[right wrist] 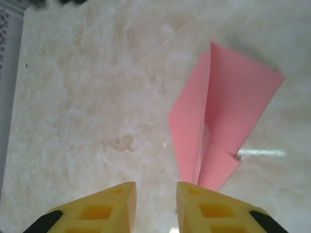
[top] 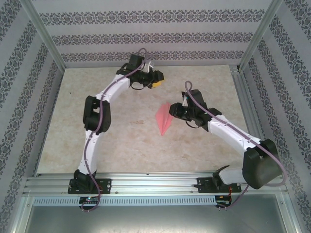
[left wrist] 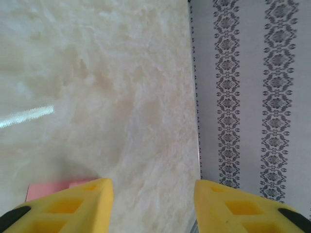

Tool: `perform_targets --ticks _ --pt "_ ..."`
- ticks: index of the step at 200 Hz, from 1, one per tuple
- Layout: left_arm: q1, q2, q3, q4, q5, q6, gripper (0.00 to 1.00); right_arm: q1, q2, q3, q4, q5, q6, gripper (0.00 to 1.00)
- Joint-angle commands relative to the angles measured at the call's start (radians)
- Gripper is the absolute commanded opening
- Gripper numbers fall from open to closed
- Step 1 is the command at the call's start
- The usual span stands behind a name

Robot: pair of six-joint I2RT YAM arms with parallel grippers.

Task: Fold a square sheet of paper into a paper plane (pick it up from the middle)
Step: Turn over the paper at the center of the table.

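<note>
On the table (top: 97, 121), the right gripper (top: 177, 110), fingers slightly parted and empty, is the nearer one. The plane (top: 164, 119) lies flat just beside it at 9 o'clock. The left gripper (top: 158, 80), spread and empty, hangs well apart at the plane's 12. The plane's long axis runs 12 to 6, narrow tip toward 6.

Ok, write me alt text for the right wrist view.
A pink-red paper plane lies on the pale marbled table, folded into a dart with a centre crease, its narrow point toward the camera. At the bottom edge the right end effector shows two yellow fingers slightly apart with nothing between them.
</note>
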State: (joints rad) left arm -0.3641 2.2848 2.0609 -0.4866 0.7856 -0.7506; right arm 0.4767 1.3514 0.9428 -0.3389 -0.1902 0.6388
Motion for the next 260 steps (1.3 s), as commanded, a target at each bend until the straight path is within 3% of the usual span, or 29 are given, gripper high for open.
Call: perform_targets --ticks 1,28,48,83,137,184,260 --pt "0.039 -0.193 -0.247 0.082 -0.116 0.094 0.5 0.018 0.04 0.058 -0.231 0.165 -0.101 0.29" --pt "0.063 -0.324 -0.516 0.149 -0.164 0.089 0.49 0.096 0.13 0.145 -0.195 0.139 -0.107 0.3" --pt "0.077 -0.387 -0.686 0.236 -0.155 0.055 0.48 0.15 0.283 0.25 -0.206 0.116 -0.113 0.29" --pt "0.084 -0.434 -0.831 0.267 -0.142 0.046 0.47 0.202 0.526 0.453 -0.371 0.255 -0.111 0.33" --pt "0.084 -0.462 -0.898 0.279 -0.08 0.054 0.46 0.205 0.572 0.421 -0.396 0.313 -0.085 0.38" --pt "0.084 -0.466 -0.904 0.262 -0.078 0.065 0.47 0.166 0.584 0.357 -0.314 0.209 -0.079 0.41" --pt "0.076 -0.455 -0.911 0.267 -0.062 0.06 0.47 0.187 0.641 0.41 -0.386 0.243 -0.091 0.47"
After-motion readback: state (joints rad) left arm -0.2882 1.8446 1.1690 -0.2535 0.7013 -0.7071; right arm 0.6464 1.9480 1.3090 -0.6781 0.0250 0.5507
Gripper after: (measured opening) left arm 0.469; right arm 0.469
